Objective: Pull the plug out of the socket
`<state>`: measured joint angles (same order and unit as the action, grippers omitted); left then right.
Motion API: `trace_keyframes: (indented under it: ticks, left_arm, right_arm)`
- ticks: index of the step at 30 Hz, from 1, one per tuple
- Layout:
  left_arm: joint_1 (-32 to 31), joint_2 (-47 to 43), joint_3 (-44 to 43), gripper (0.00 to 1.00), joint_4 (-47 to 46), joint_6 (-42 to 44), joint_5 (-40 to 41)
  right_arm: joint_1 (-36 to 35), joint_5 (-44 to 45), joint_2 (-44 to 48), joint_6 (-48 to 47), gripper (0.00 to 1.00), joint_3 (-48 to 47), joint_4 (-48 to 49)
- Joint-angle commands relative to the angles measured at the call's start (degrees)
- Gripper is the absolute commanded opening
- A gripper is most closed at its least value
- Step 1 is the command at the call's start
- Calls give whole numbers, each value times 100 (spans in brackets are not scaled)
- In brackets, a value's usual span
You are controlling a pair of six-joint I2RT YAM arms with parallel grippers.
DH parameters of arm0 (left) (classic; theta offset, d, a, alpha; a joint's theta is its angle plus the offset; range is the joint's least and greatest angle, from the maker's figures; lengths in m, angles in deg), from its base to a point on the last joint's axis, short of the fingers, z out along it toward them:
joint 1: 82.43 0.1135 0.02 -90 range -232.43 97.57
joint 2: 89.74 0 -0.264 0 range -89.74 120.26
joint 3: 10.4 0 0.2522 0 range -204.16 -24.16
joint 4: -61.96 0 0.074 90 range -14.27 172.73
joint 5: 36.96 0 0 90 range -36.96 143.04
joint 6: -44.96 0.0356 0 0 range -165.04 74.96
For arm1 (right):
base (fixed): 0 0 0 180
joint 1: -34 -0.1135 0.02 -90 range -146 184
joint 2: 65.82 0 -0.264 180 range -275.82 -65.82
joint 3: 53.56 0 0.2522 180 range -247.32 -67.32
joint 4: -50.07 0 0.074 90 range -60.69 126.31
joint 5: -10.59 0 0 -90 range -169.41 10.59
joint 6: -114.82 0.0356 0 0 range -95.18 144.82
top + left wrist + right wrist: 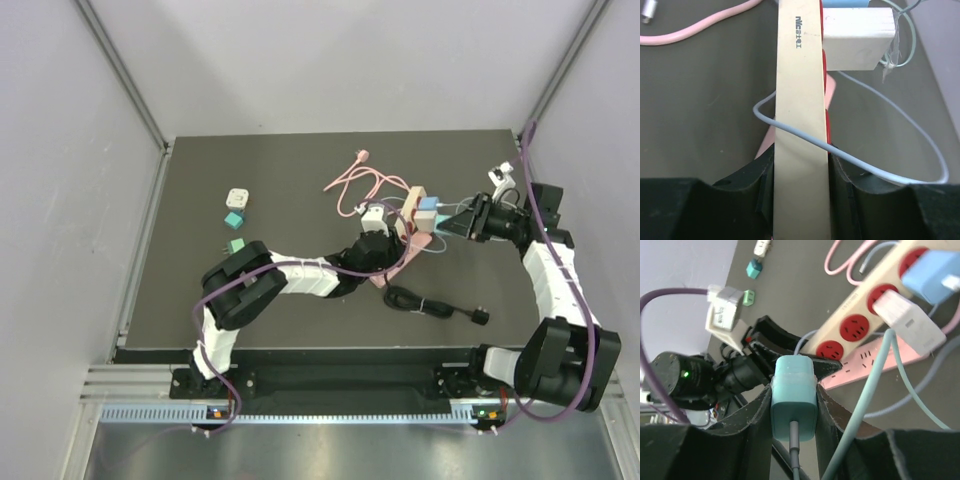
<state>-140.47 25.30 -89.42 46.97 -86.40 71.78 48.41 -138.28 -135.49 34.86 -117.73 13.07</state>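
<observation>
From above, we see the left gripper reaching across the dark table to the near end of the cream power strip. The right gripper comes at the same strip from the other side. We read this as a split of work, one arm steadying and the other pulling. A pink cord loops behind the strip and a black cord lies in front, both out of the way. What the right gripper holds is too small to make out here.

In the left wrist view, the fingers are pressed tight against both long sides of the strip, so it is firmly clamped. That grip should keep it from sliding or lifting when a plug is tugged. A white plug sits further along, and a thin grey wire drapes across the strip.

In the right wrist view, the right gripper is closed on a teal plug, with one finger on each flat side and its cord trailing back towards the wrist. The plug hangs just beside the clamped end of the strip, and the two nearest red sockets look empty. We judge it is already out or very nearly so, though its prongs are hidden. The white plug and a blue plug remain seated, and a pink strip lies underneath.
</observation>
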Motion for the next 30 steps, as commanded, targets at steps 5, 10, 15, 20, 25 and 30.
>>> trace_keyframes:
  ticks: [5, 10, 15, 20, 25, 30]
  left_arm:
    - [56, 167, -321, 0, -1467, -486, -757]
    - [56, 439, -497, 0, -1370, -662, -872]
    - [65, 563, -523, 1, -1300, -733, -916]
    - [100, 554, -532, 18, -1273, -733, -1074]
    - [170, 440, -524, 38, -1229, -698, -1468]
    - [241, 308, -471, 42, -1177, -662, -1760]
  right_arm:
    - [61, -933, 375, -257, 0, -785, 505]
    - [61, -960, 559, -625, 0, -1312, 154]
    - [53, -705, 823, -898, 0, -1970, -66]
    - [53, -547, 1025, -847, 0, -2796, -49]
    - [53, -520, 1113, -522, 0, -3343, 109]
    - [53, -520, 1219, -152, 0, -3633, 557]
